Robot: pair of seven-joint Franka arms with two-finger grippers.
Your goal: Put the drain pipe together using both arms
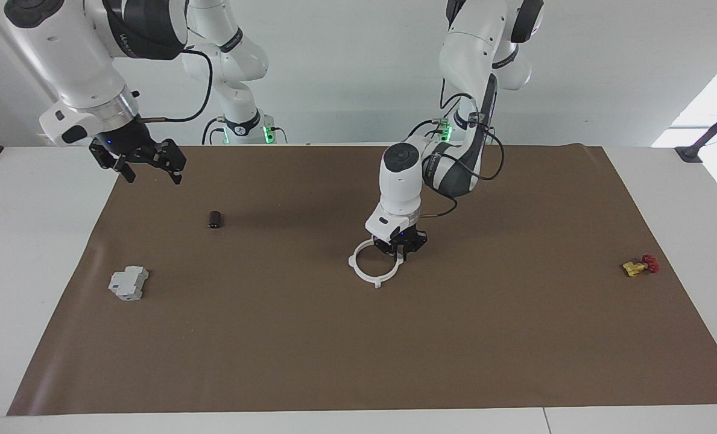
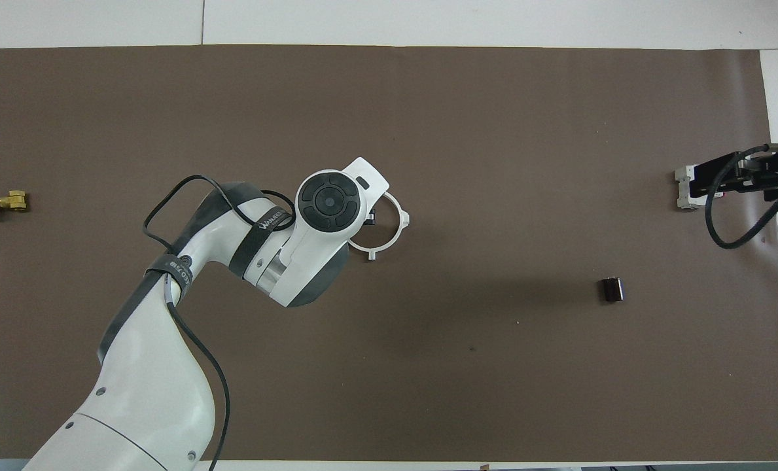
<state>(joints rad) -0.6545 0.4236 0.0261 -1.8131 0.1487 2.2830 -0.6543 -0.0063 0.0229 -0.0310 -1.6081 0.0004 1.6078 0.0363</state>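
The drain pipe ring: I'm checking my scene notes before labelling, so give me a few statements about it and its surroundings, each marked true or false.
1. The white ring lies flat on the brown mat as one closed circle. True.
2. The left tool is down at the ring's rim. True.
3. The right tool is also at the ring. False: it hangs in the air over the mat's edge at the right arm's end of the table.
4. The small dark cylinder sits inside the ring. False: it stands apart, toward the right arm's end.
5. The grey block lies farther from the robots than the dark cylinder. True.
6. The yellow and red valve touches the ring. False: it lies apart, toward the left arm's end.
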